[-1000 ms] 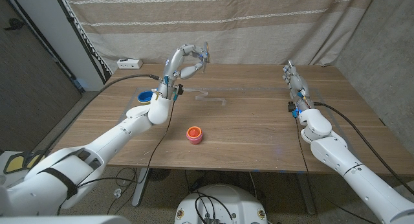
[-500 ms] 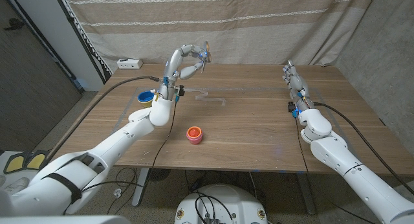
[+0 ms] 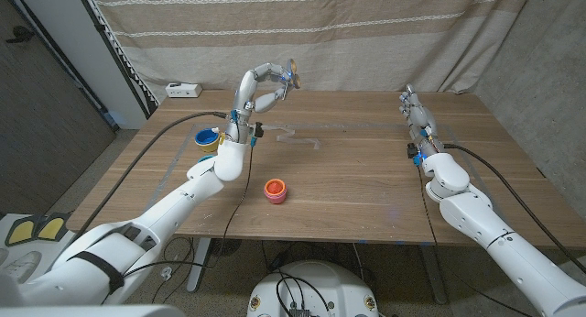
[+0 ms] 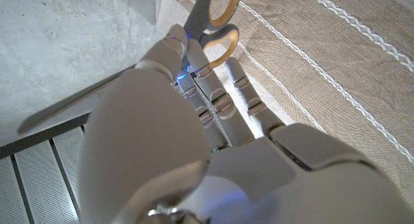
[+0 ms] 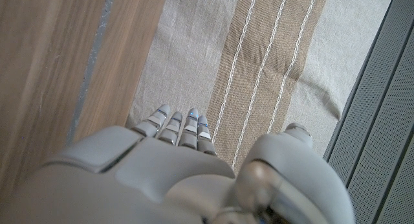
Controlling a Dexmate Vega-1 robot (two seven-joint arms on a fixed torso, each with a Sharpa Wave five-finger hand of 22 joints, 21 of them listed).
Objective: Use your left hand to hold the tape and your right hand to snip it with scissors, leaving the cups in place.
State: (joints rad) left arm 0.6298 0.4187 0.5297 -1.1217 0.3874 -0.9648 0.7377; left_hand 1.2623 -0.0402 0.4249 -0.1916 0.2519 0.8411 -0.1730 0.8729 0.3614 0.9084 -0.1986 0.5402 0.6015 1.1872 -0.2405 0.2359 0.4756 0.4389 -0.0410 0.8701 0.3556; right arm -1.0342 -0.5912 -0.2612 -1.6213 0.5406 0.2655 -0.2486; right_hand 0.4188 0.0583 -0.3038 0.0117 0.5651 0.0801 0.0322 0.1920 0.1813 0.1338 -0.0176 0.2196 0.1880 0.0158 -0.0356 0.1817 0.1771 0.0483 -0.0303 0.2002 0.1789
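Gripping the metal scissors with tan-yellow handles (image 3: 291, 76), the left hand (image 3: 264, 86) is raised above the far left part of the wooden table (image 3: 366, 170), fingers closed on the blades' end; in the left wrist view the scissors (image 4: 210, 23) stick out past the fingers (image 4: 213, 88). Over on the right, the right hand (image 3: 414, 113) is held in the air above the table's far right, fingers straight and together, holding nothing. A strip of clear tape (image 3: 295, 136) lies on the table beneath the raised hand. The red-orange cup (image 3: 276, 190) sits near the front, the blue cup (image 3: 207, 137) at the left edge, partly behind the left arm.
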